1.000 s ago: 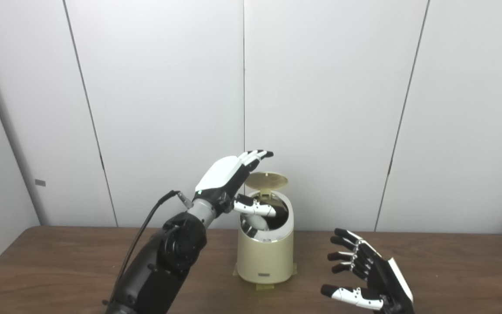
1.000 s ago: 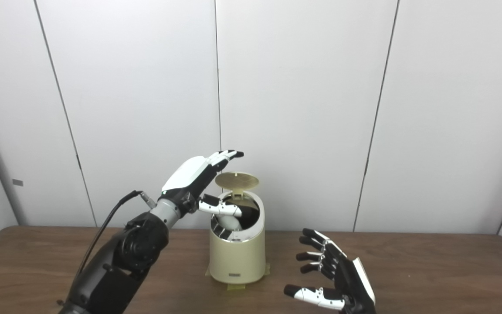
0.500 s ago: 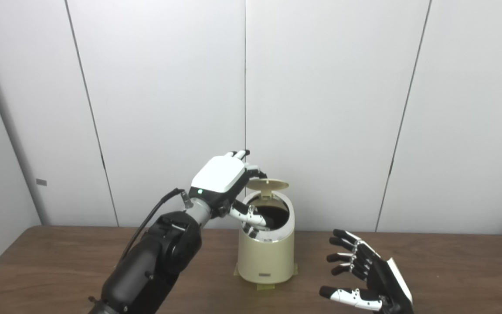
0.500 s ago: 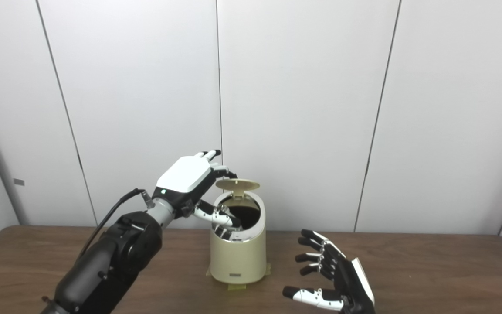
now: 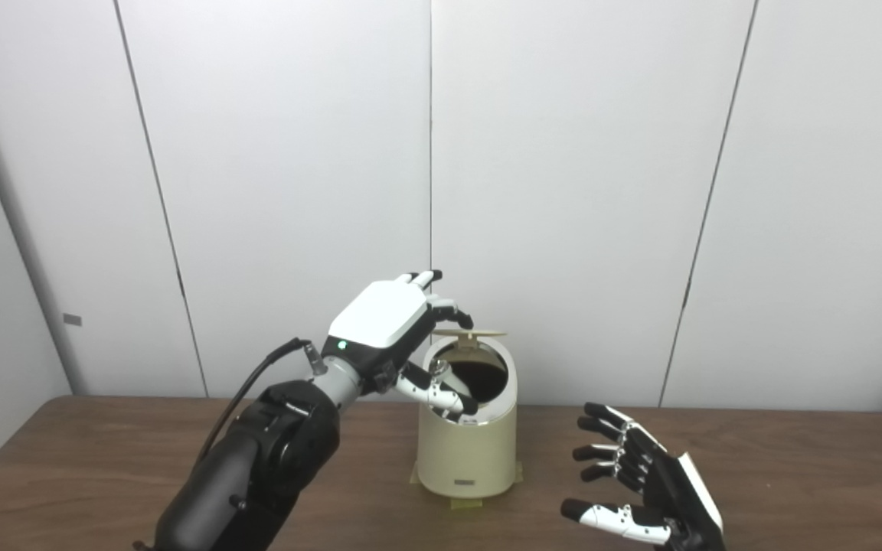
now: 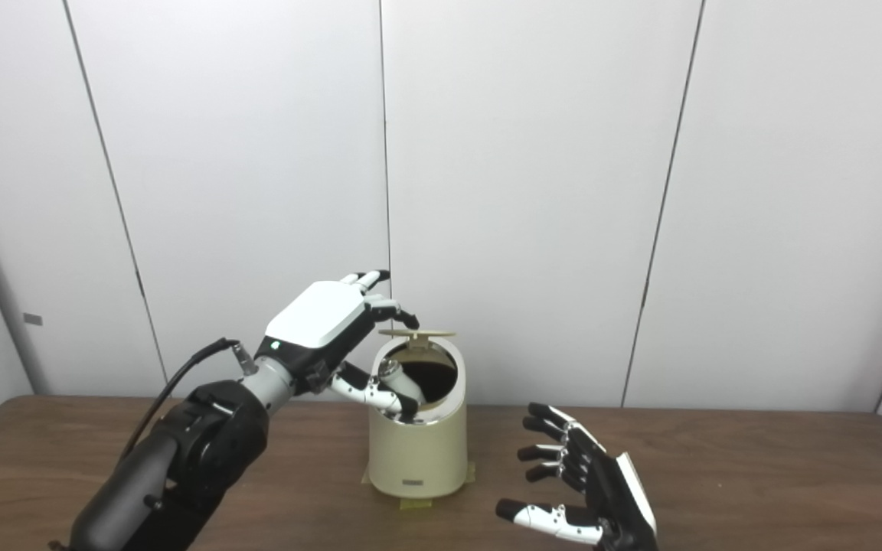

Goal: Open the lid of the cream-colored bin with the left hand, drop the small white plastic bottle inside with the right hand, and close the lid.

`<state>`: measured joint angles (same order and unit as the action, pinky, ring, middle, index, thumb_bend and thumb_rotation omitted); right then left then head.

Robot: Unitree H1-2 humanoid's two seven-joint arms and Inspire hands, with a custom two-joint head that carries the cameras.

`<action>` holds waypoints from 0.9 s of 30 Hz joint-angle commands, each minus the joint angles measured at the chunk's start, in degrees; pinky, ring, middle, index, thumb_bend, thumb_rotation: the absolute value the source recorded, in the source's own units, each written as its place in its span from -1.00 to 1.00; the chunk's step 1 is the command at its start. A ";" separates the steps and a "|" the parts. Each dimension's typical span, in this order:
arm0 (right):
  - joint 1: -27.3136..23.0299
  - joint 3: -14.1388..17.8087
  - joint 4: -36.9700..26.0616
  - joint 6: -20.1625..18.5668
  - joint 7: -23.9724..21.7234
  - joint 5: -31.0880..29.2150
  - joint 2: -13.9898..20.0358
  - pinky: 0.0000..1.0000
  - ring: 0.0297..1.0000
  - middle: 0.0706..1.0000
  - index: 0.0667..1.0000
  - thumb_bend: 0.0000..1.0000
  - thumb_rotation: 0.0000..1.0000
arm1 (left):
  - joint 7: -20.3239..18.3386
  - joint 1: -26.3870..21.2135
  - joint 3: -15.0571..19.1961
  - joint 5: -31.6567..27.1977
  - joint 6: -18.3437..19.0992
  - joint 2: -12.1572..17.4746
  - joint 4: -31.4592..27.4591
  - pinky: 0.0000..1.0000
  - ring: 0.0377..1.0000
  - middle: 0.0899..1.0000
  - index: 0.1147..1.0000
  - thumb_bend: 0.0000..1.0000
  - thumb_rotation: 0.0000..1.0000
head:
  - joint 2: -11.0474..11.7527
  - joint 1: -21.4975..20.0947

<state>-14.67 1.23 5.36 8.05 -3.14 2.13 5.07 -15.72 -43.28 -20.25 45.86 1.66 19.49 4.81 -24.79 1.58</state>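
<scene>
1. A white panelled wall (image 5: 563, 191) is seen behind a brown wooden tabletop (image 5: 793, 474), which spans the lower part of the view.
2. A cream-colored cylindrical plastic bin (image 5: 468, 451) is stood upright near the middle of the tabletop, on yellowish tape tabs (image 5: 465, 503) seen at its base.
3. The left robot hand (image 5: 387, 325), white-backed with black fingers, is held at about 10 o'clock from the bin's mouth. Its fingers (image 5: 452, 312) are curled over the lid's left edge and its thumb (image 5: 437, 394) is laid across the bin's left rim; nothing is gripped, and the digits are apart. Whether the fingertips touch the lid cannot be told.
4. The right robot hand (image 5: 644, 490) is held above the tabletop at about 4 o'clock from the bin, well apart from it, with fingers spread and nothing held.
5. The round cream lid (image 5: 470, 334) is seen raised and roughly level above the bin's rear rim, leaving the dark opening (image 5: 479, 375) exposed.
6. The small white plastic bottle cannot be made out; a pale rounded shape behind the thumb cannot be identified.
</scene>
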 commanded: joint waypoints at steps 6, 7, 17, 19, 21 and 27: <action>-2.38 0.08 -1.70 1.08 0.66 0.33 0.21 0.09 0.27 0.55 0.58 0.59 -0.66 | 0.05 -1.32 0.41 1.06 -1.19 1.22 -1.67 1.00 0.94 0.50 0.46 0.95 -0.06 | -0.62 -0.16; -2.39 0.07 -1.75 1.02 0.69 0.46 0.22 0.10 0.27 0.55 0.58 0.60 -0.64 | 0.03 -1.21 0.34 1.18 -1.34 1.28 -1.55 1.00 0.93 0.50 0.46 0.95 -0.06 | -0.72 -0.22; -2.39 0.03 -2.79 -0.28 0.91 0.93 -0.13 0.07 0.25 0.54 0.58 0.62 -0.60 | -1.58 0.51 -0.34 1.20 -1.54 1.07 -0.34 1.00 0.92 0.48 0.47 0.98 -0.08 | -1.21 -0.56; -2.37 -0.03 -2.92 -0.33 0.91 0.95 -0.18 0.08 0.25 0.55 0.58 0.62 -0.60 | -1.96 0.96 -0.58 1.28 -1.64 1.00 -0.19 1.00 0.92 0.49 0.47 0.99 -0.09 | -1.32 -0.69; -2.30 -0.06 -3.08 -0.47 0.87 0.89 -0.22 0.07 0.25 0.55 0.57 0.61 -0.60 | -2.19 1.41 -0.92 1.35 -1.88 0.95 -0.27 1.00 0.93 0.49 0.48 0.96 -0.12 | -1.40 -0.75; -2.21 0.08 -3.75 -0.70 0.62 -0.21 -0.63 0.05 0.24 0.55 0.57 0.61 -0.66 | -1.81 2.69 -1.89 1.71 -3.50 1.02 -0.57 1.00 0.91 0.48 0.47 0.93 -0.13 | -1.81 -0.91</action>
<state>-14.76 1.10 3.74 6.76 -2.74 2.79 4.50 -18.24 -39.27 -21.91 47.25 -0.63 19.79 5.28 -26.54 0.62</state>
